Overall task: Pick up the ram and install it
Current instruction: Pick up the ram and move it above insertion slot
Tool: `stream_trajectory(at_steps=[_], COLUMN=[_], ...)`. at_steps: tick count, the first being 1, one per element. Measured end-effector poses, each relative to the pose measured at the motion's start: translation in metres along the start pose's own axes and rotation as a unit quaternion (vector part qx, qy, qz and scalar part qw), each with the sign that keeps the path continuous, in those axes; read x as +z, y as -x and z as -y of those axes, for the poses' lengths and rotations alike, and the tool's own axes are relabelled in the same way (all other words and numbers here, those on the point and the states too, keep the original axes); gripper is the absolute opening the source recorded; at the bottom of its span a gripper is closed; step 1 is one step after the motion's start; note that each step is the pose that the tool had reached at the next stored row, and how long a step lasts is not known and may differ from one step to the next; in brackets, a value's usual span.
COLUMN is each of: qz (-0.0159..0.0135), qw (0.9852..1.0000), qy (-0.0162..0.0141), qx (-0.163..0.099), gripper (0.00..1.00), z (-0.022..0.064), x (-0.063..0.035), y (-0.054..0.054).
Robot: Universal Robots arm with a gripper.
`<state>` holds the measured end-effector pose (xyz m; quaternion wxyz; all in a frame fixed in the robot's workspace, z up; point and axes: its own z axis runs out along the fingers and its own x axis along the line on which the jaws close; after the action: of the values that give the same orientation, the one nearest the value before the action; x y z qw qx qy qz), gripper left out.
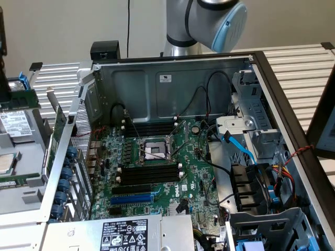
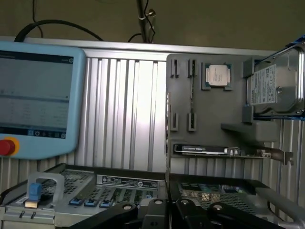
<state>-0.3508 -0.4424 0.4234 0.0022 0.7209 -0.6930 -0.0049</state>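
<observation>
Because the ram (image 2: 191, 93) is held edge-on in the gripper, the wrist view gives you only a thin dark strip. Its long axis appears to run away from the gripper (image 2: 169, 213) rather than across it. It lies between the gripper's fingers.

In the exterior view I judge the ram (image 1: 11, 181) to be the narrow green strip at the exterior view's left edge. It hangs from the gripper, above the hard drive. Its chips and label are too small to make out.

On the fixture the processor chip sits just beside another ram stick, with the hard drive (image 2: 275, 85) further along. The gripper is closed on the ram.

The arm (image 1: 220, 21) stands at the far side of the case. The black slots (image 1: 149, 172) on the motherboard (image 1: 172, 157) look empty, so I judge the ram not yet installed.
</observation>
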Motion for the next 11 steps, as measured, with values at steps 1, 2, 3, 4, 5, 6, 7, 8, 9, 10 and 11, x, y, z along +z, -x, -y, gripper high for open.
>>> stream_trajectory(at_steps=[1, 2, 3, 4, 5, 6, 7, 8, 9, 10, 11], qz=[0.0002, 0.0004, 0.0005, 0.0006, 0.0006, 0.0006, 0.0006, 0.0006, 0.0006, 0.0006, 0.0006], qw=[1.0, 1.0, 1.0, 1.0, 1.0, 1.0, 1.0, 1.0, 1.0, 1.0, 1.0], qy=[0.0001, 0.0002, 0.0003, 0.0004, 0.0011, 0.002, 0.0024, 0.0026, 0.0026, 0.0027, 0.0028], qx=[0.0, 0.0, 0.0, 0.0, 0.0, 0.0, 0.0, -0.001, -0.001, -0.001, -0.001], gripper=[0.13, 0.13, 0.13, 0.13, 0.13, 0.13, 0.13, 0.13, 0.13, 0.13, 0.13], z=[0.0045, 0.009, 0.0135, 0.0179, 0.022, 0.0262, 0.0309, 0.0354, 0.04, 0.0445, 0.049], x=[-0.0037, -0.0062, -0.0076, -0.008, -0.008, -0.0081, -0.0081, -0.0082, -0.0082, -0.0082, -0.0083], y=[-0.001, -0.001, -0.001, -0.001, -0.002, -0.002, -0.002, -0.002, -0.002, -0.002, -0.003])
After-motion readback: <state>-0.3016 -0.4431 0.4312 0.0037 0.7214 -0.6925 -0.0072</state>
